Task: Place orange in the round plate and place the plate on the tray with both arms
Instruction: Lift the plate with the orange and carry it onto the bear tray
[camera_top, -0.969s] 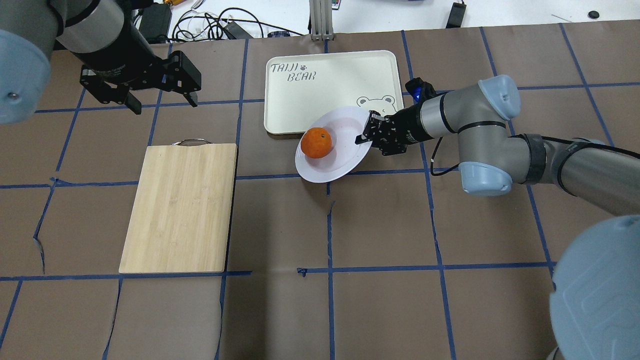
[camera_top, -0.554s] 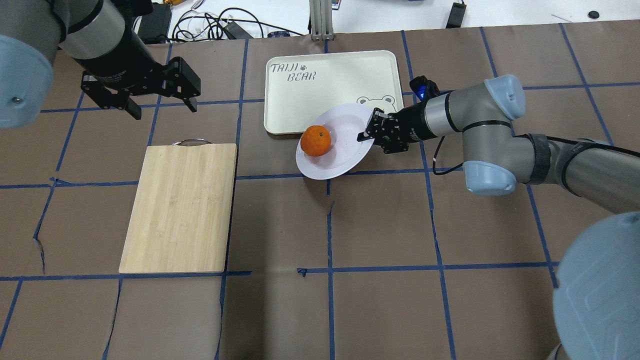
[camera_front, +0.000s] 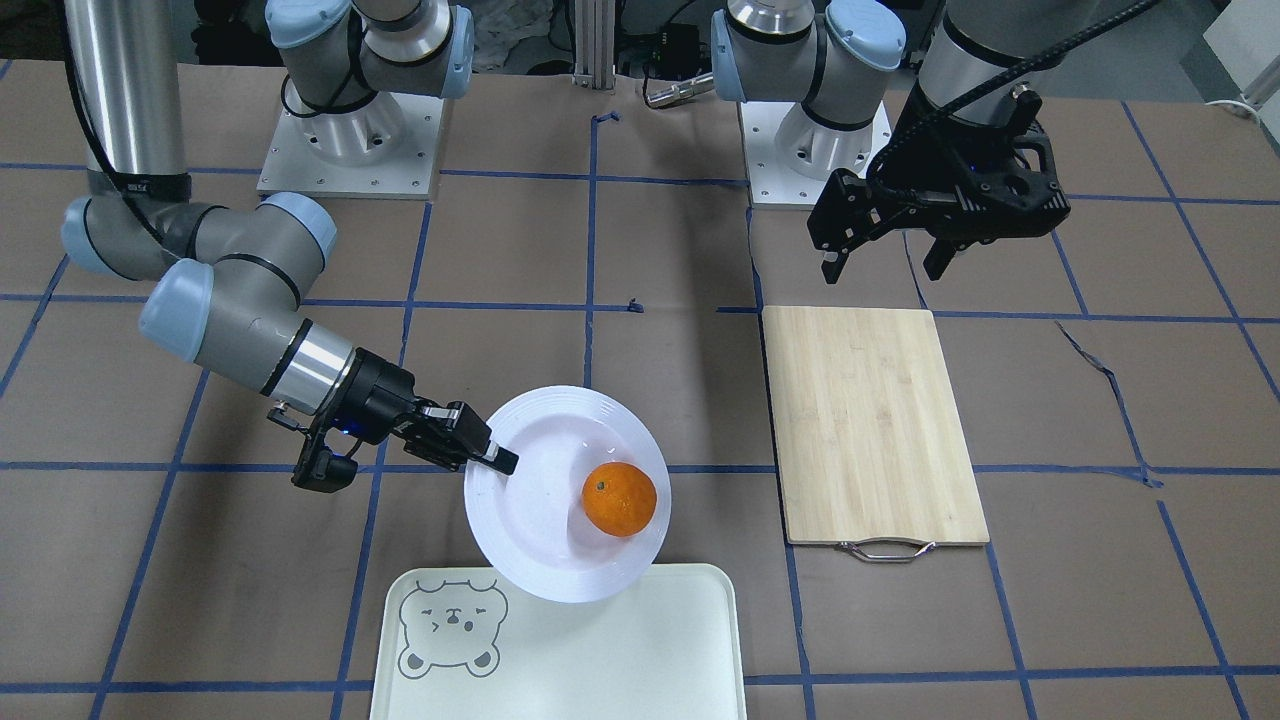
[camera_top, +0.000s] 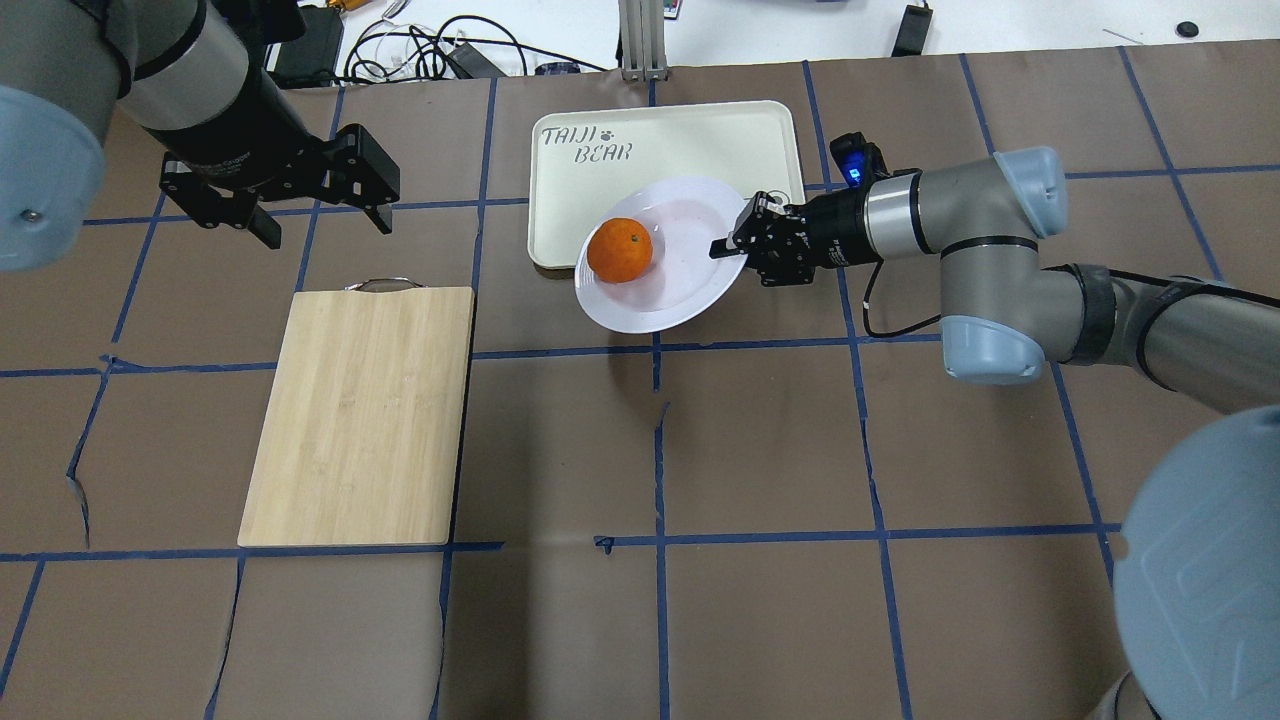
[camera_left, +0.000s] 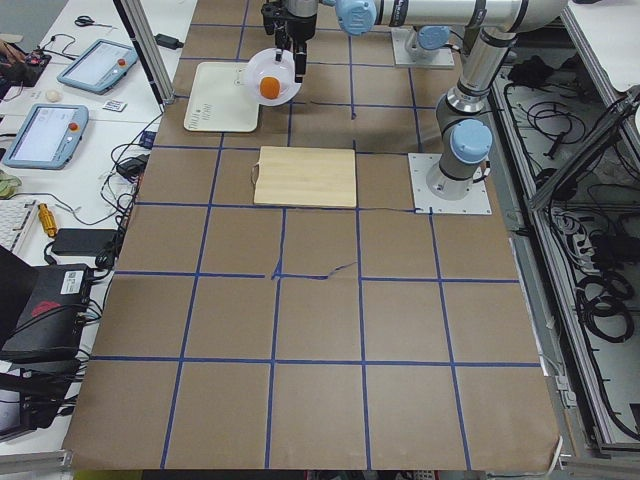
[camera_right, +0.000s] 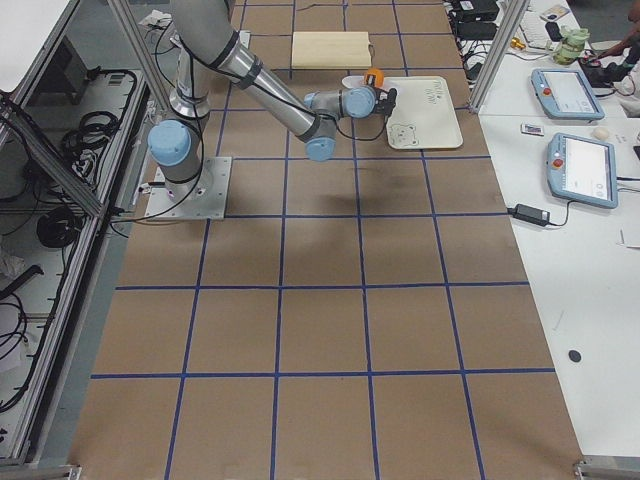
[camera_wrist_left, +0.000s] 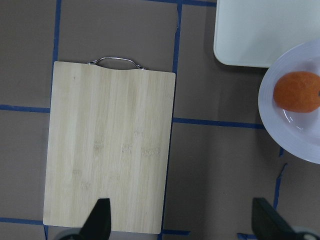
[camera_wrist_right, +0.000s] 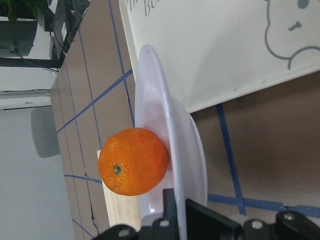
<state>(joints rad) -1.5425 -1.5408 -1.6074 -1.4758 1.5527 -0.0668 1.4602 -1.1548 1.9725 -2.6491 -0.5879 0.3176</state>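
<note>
One dimpled orange sits in the glossy round plate.

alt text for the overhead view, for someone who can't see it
The right gripper pinches the rim of the round plate, which carries the orange and overlaps the near edge of the tray. The left gripper hangs open beyond a bamboo cutting board.

Orange was bright orange, dimpled, dark stem dot. Plate was glossy white, rim ringed with ridges. Tray was pale cream; grey bear face, grey lettering. Board was light bamboo, faintly grained. Desk was brown, gridded with blue tape. Left arm, right arm were silver-grey, caps light blue; left gripper, right gripper black.
</note>
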